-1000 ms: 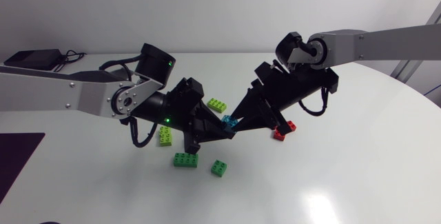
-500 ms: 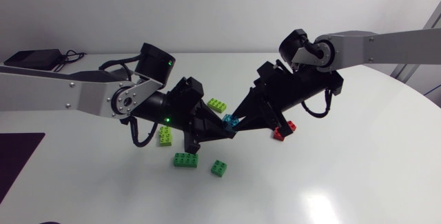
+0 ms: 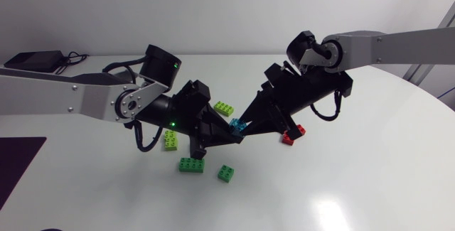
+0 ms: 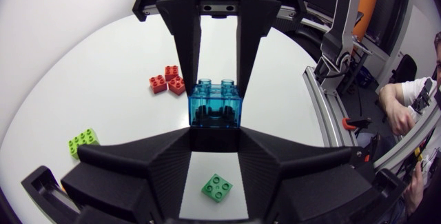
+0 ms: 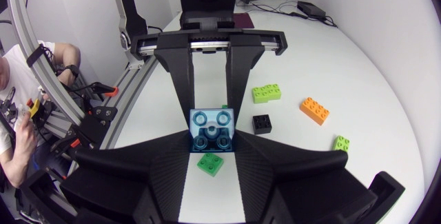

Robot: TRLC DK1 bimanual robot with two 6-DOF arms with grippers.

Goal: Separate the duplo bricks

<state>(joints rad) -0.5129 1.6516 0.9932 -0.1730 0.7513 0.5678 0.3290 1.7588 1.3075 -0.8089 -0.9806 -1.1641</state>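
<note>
My left claw (image 3: 230, 134) and right claw (image 3: 246, 120), both clamped on the blue bricks (image 3: 237, 125), bar the middle. Left of the blue bricks a lime brick (image 3: 171, 140), green brick (image 3: 190, 165) and small green brick (image 3: 227, 173) clutter the surface (image 3: 355, 181); right, past red bricks (image 3: 291, 133), it lies open.

Glossy white round table (image 3: 370, 160)
</note>
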